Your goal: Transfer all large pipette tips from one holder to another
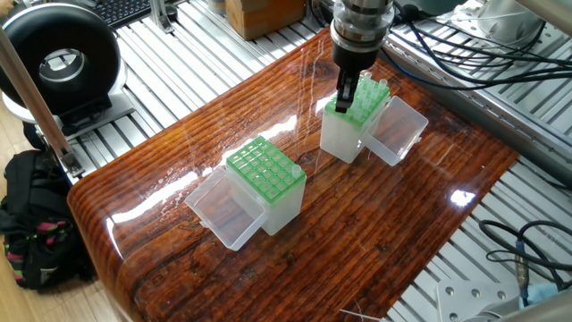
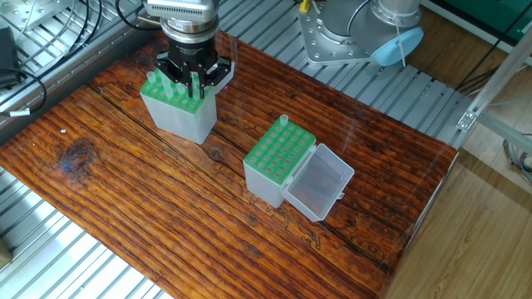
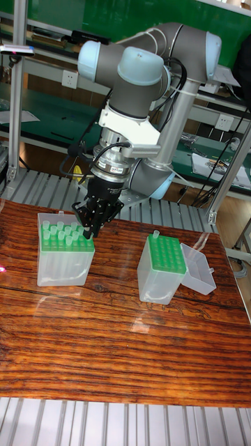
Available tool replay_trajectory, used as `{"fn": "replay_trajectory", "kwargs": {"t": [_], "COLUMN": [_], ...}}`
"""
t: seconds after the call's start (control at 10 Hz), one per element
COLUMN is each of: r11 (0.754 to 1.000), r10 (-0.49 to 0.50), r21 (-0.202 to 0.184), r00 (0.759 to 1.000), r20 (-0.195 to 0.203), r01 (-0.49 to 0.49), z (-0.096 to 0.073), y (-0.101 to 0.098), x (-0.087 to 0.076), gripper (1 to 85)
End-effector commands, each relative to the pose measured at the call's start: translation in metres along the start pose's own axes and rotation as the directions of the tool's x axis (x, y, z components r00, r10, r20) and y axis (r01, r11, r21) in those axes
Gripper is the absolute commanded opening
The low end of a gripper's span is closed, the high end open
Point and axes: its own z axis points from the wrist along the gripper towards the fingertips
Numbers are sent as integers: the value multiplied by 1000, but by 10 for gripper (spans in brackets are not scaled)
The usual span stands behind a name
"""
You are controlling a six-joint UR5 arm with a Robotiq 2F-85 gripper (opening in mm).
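Translucent pipette tips fill the rack under the gripper, seemingly pinching one tip; lift straight up next.

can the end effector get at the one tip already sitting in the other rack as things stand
Probably yes. The single pipette tip stands proud at a corner of the second rack, lid open, nothing above it. The end effector is over the first rack.
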Motion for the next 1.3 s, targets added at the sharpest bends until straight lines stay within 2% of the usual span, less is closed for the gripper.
{"fn": "replay_trajectory", "kwargs": {"t": [0.0, 0.4, 1.2], "r11": [1000, 1000, 1000], "r10": [7, 19, 25], "r21": [-2, -1, -2], "r00": [1000, 1000, 1000], "r20": [2, -2, -16], "r01": [-7, -19, -25], "z": [-1, -4, -14], "y": [0, 0, 1], "x": [-1, 0, 0], "gripper": [207, 160, 150]}}
